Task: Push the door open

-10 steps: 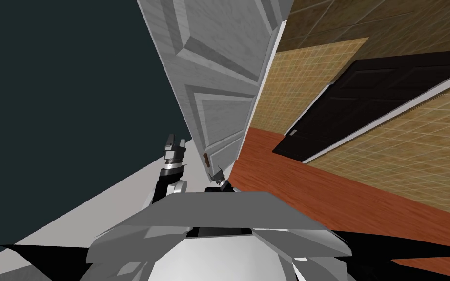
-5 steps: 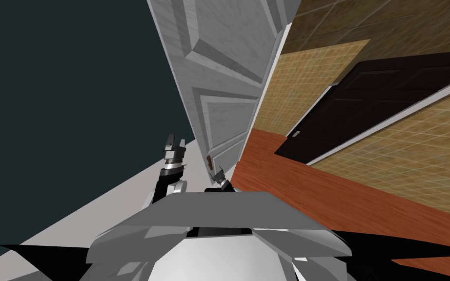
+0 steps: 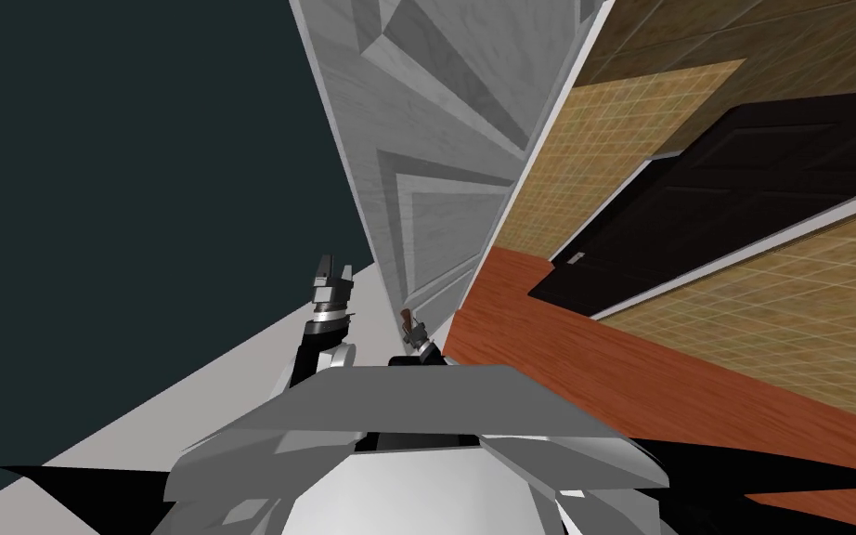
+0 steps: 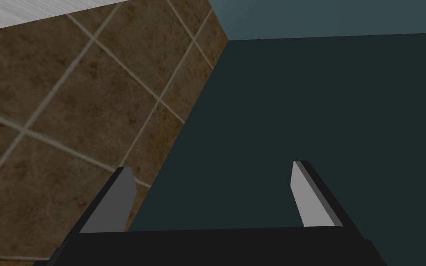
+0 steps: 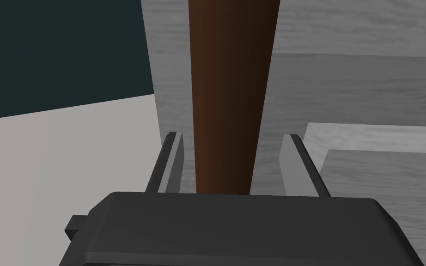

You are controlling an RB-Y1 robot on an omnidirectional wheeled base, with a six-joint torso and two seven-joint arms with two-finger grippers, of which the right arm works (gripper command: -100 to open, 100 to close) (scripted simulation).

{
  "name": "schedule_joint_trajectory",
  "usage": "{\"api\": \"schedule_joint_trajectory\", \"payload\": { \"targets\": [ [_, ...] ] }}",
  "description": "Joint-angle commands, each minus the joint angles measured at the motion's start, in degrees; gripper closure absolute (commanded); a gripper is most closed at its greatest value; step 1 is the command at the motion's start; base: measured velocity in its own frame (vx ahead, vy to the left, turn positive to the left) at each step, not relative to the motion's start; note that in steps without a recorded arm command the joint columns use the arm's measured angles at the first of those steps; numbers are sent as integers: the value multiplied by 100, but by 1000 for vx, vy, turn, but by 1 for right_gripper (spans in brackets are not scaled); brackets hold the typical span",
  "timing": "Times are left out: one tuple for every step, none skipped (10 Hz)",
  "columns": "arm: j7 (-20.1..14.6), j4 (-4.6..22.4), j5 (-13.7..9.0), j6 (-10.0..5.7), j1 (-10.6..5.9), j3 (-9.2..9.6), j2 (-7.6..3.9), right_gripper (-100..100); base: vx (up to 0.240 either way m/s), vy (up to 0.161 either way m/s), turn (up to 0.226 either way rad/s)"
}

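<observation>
Right wrist view: brown door handle [image 5: 228, 92] sits between the right pincer's [image 5: 234, 137] parted fingers, touching neither, against the grey door [image 5: 355, 92]; left pincer [image 4: 212, 167] likewise parted.

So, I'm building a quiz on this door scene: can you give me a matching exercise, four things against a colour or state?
Things:
1 left gripper
2 right gripper
3 handle
4 far door

Matches:
A black
B brown
C fingers on either side of the handle
D open, nothing between the fingers

Pairs: 1-D; 2-C; 3-B; 4-A
</observation>
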Motion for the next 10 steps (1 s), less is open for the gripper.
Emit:
{"api": "schedule_joint_trajectory", "payload": {
  "targets": [
    [0, 0, 0, 2, 4, 1, -4, 100, -35, -19, 27],
    [0, 0, 0, 2, 4, 1, -4, 100, -25, -19, -6],
    [0, 0, 0, 2, 4, 1, -4, 100, -21, -17, -4],
    [0, 0, 0, 2, 4, 1, -4, 100, -10, -9, 2],
    [0, 0, 0, 2, 4, 1, -4, 100, 0, 0, 0],
    [42, 31, -43, 22, 7, -100, -46, 100, 59, 87, -14],
    [53, 35, -54, 19, 7, -128, -55, 100, 114, 147, -39],
    [77, 43, -78, 13, 6, -188, -73, 100, 109, 164, -47],
    [105, 54, -107, 6, 5, -259, -90, 100, 129, 201, -42],
    [137, 65, -139, -2, 4, -338, -104, 100, 115, 181, -55]
  ]
}}
